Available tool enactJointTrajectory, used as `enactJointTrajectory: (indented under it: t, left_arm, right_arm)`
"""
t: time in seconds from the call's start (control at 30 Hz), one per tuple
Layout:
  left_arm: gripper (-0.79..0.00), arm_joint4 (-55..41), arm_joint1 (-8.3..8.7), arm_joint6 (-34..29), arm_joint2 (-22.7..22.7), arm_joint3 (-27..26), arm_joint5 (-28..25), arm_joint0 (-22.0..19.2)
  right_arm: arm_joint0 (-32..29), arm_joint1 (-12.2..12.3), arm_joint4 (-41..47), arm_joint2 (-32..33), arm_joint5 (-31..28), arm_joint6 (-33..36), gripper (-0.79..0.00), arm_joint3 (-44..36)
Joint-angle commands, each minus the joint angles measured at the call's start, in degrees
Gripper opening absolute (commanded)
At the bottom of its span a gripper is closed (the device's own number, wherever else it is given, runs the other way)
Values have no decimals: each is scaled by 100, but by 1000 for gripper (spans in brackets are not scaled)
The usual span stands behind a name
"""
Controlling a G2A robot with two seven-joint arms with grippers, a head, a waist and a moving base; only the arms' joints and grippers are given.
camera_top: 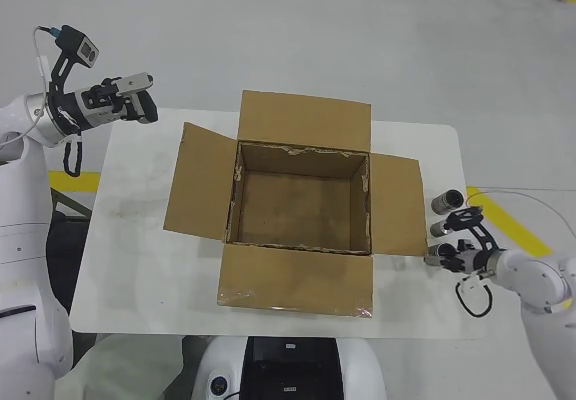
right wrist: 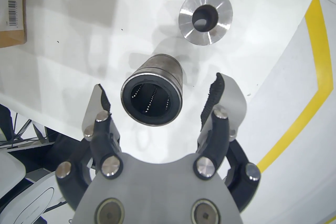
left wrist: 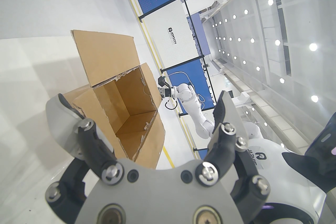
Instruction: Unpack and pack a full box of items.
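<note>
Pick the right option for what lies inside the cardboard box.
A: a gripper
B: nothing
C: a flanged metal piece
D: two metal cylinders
B: the top view shows the cardboard box open with only its bare floor, while a metal cylinder stands outside it on the table.

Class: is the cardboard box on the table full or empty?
Empty. The top view shows the cardboard box with its flaps spread and its bare brown floor, nothing inside.
</note>
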Motion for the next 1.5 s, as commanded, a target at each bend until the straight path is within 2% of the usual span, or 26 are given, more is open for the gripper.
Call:
enactJointTrajectory:
  t: [0.0, 0.07, 0.17, 0.2, 0.3, 0.83, 1.1, 1.47]
  left_arm:
    - [0, 0, 0, 0, 0, 0, 0, 0]
    - [0, 0, 0, 0, 0, 0, 0, 0]
    - [0, 0, 0, 0, 0, 0, 0, 0]
    - [0, 0, 0, 0, 0, 0, 0, 0]
    - [0, 0, 0, 0, 0, 0, 0, 0]
    - [0, 0, 0, 0, 0, 0, 0, 0]
    - [0, 0, 0, 0, 0, 0, 0, 0]
    - [0, 0, 0, 0, 0, 0, 0, 0]
  right_arm:
    - [17, 5, 26, -28, -14, -21, -268, 32]
    - [40, 10, 33, -63, -24, -28, -332, 69]
    - [54, 21, 42, -93, -25, -24, -517, 88]
    - [46, 26, 48, -90, -22, -22, -551, 77]
    - [-21, 50, 52, -23, 5, 25, -785, -36]
    - [-896, 179, 196, 808, 227, 18, -785, -1552]
    - [-1342, 174, 195, 1166, 606, -528, -785, -2245]
    - [-1495, 183, 243, 1566, 641, -994, -785, -3068]
